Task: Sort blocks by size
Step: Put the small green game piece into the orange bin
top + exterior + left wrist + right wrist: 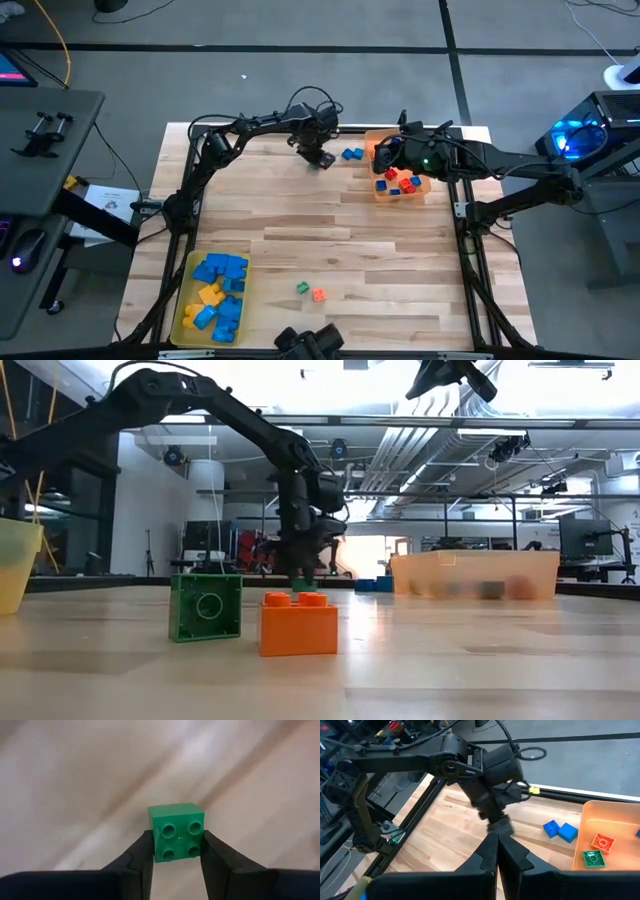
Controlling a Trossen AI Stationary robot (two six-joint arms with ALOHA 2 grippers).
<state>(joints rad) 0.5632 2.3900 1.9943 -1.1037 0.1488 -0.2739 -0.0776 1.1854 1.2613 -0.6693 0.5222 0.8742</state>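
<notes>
Green block (177, 832), far side of the table, sits clamped in my left gripper (176, 851) for sorting; right gripper (496, 851) waits pressed together.

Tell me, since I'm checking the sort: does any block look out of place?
Yes. A green block and an orange block sit loose mid-table, outside both trays. Two blue blocks lie beside the orange tray, not in it.
</notes>
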